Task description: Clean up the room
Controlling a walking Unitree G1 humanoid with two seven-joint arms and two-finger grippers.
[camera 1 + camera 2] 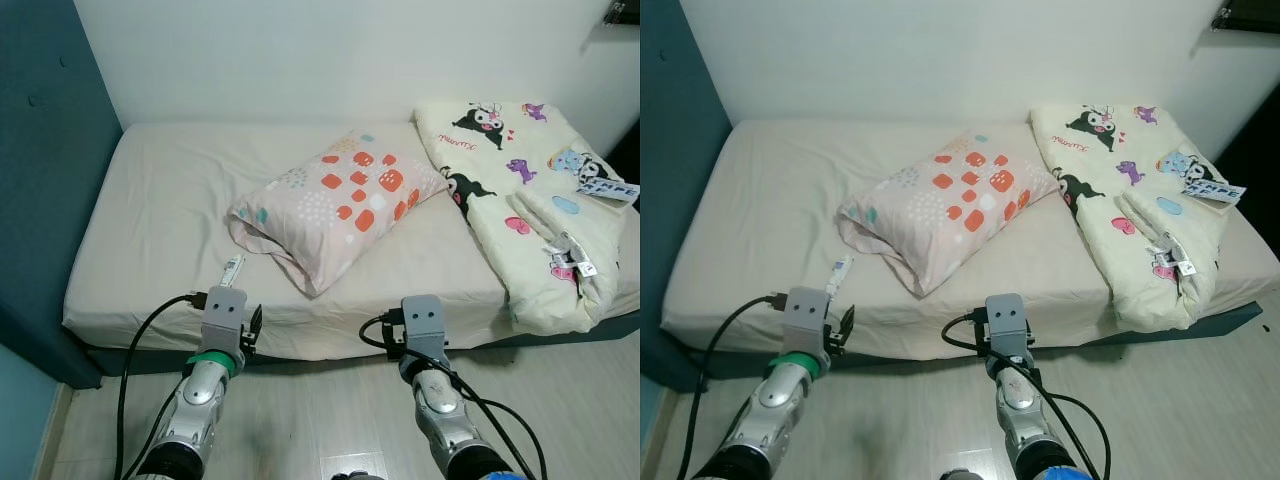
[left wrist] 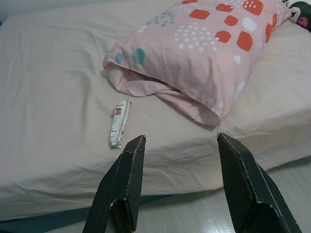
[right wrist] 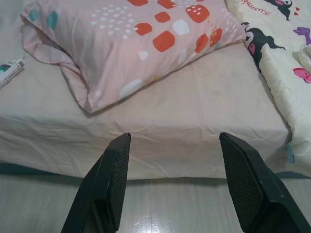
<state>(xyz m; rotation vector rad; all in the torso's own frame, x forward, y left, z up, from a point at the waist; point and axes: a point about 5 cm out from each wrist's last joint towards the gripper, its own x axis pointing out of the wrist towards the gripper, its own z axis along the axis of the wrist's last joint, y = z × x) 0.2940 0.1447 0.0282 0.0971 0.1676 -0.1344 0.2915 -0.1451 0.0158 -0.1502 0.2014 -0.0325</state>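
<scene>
Left gripper [image 2: 180,145] hovering wide open at bed [image 1: 150,200] edge — facing small tube [image 2: 119,123] lying just beside pillow [image 1: 340,205]. Right gripper [image 3: 172,143] also spread, holding nothing. Risk I'm judging: fingers pinching sheet with tube, or nudging it under pillow.

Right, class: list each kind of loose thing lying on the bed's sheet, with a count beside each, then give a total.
Pillow: 1
Folded cartoon-print blanket: 1
Small tube near the front edge: 1
Total: 3
</scene>
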